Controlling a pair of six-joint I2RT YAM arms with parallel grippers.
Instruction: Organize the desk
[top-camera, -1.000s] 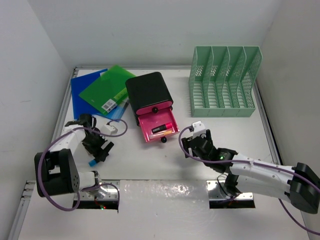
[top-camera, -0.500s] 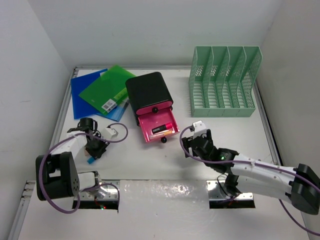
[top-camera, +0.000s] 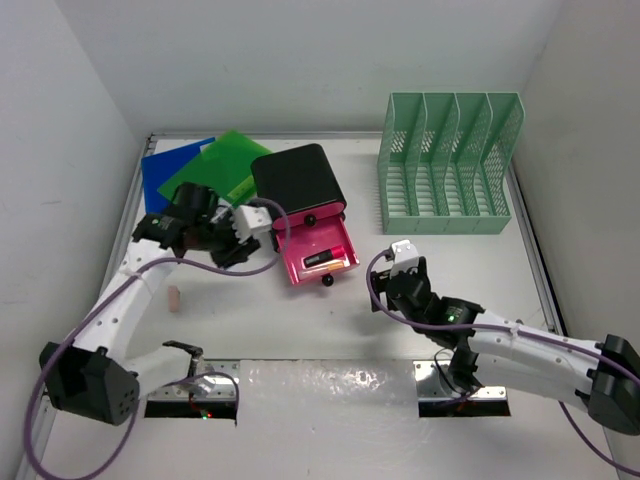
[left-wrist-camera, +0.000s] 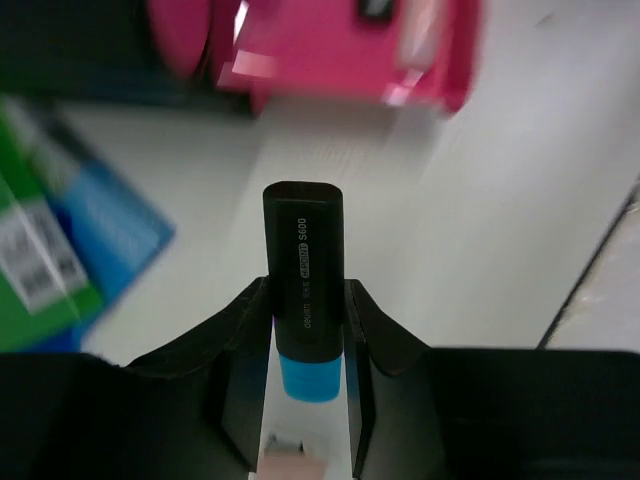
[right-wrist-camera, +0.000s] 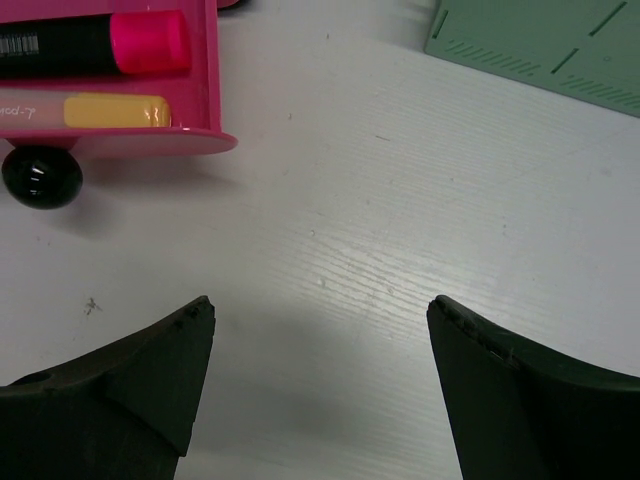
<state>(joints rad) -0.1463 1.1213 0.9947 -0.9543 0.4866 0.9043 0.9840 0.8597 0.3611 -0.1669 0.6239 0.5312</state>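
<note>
Highlighter (left-wrist-camera: 302, 240) (black, blue-ended) in left end effector (left-wrist-camera: 305, 298) pinch; right end effector (right-wrist-camera: 320, 308) spread over matte desk (right-wrist-camera: 420, 230).

The left gripper (left-wrist-camera: 305, 300) clamps a marker (left-wrist-camera: 303, 245); the right gripper (right-wrist-camera: 320, 310) gapes wide.

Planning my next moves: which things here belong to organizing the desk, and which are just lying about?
Job in hand: blue highlighter, clamped in the left gripper; open pink drawer holding two more markers; small pinkish piece loose on the desk.
Lying about for now: green folder, blue folder, mint file rack; right gripper, open.
</note>
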